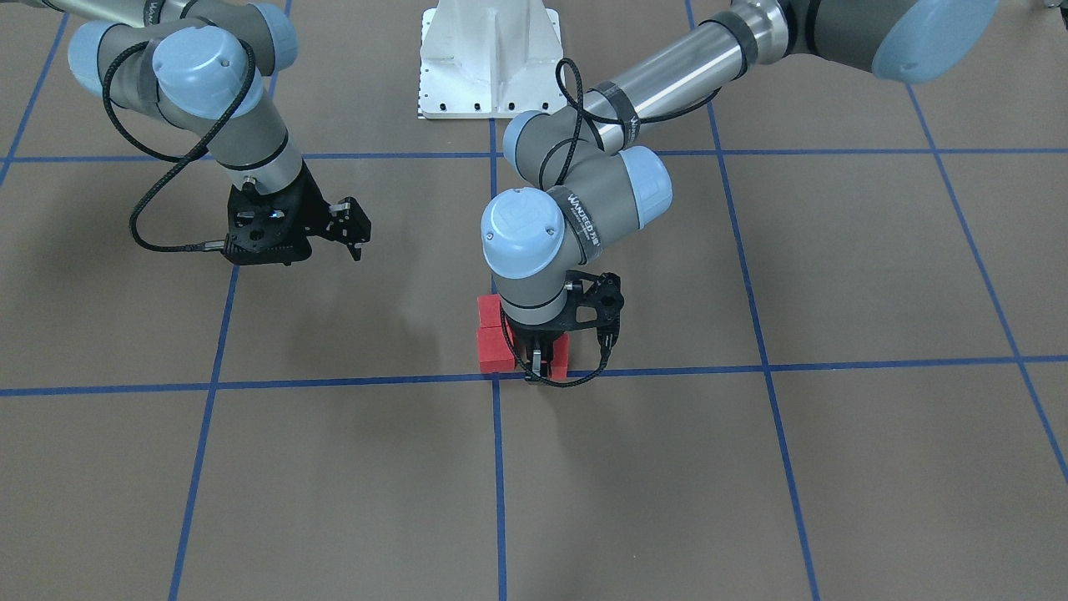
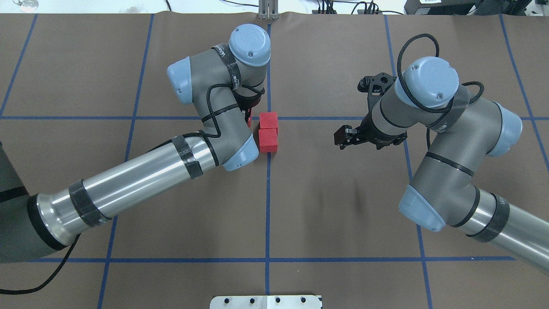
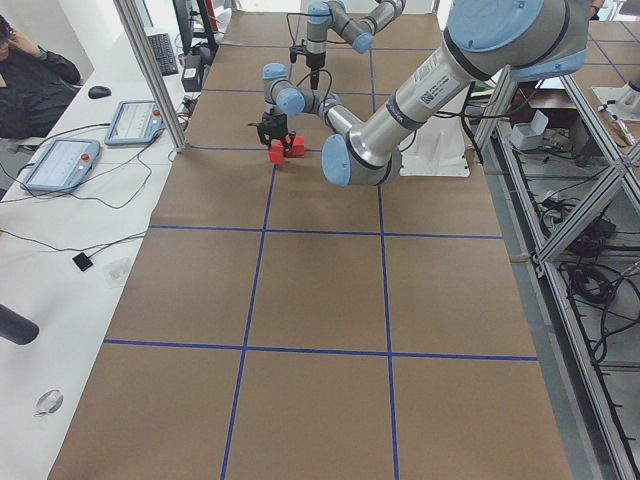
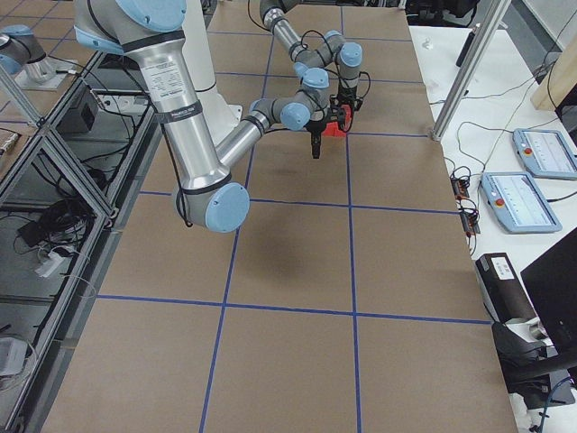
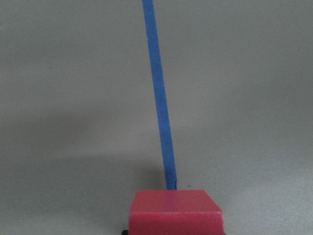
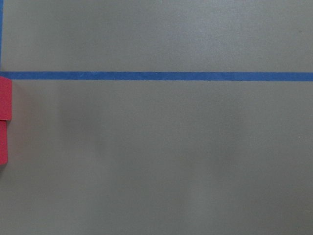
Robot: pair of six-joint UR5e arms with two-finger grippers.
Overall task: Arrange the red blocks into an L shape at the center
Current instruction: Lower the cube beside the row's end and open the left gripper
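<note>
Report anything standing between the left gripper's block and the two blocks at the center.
Nothing visible does. The held block, in the left gripper, is next to the two blocks by the center; the gripper hides the seam. The right gripper hangs well aside.

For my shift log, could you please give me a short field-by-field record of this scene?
placed: two red blocks touching in a row beside the center
third red block: next to the row's end, under the left gripper
left jaws: down at that block; grip unclear
right gripper: hovering aside, away from the blocks; jaws open
layout: roughly an L
</note>
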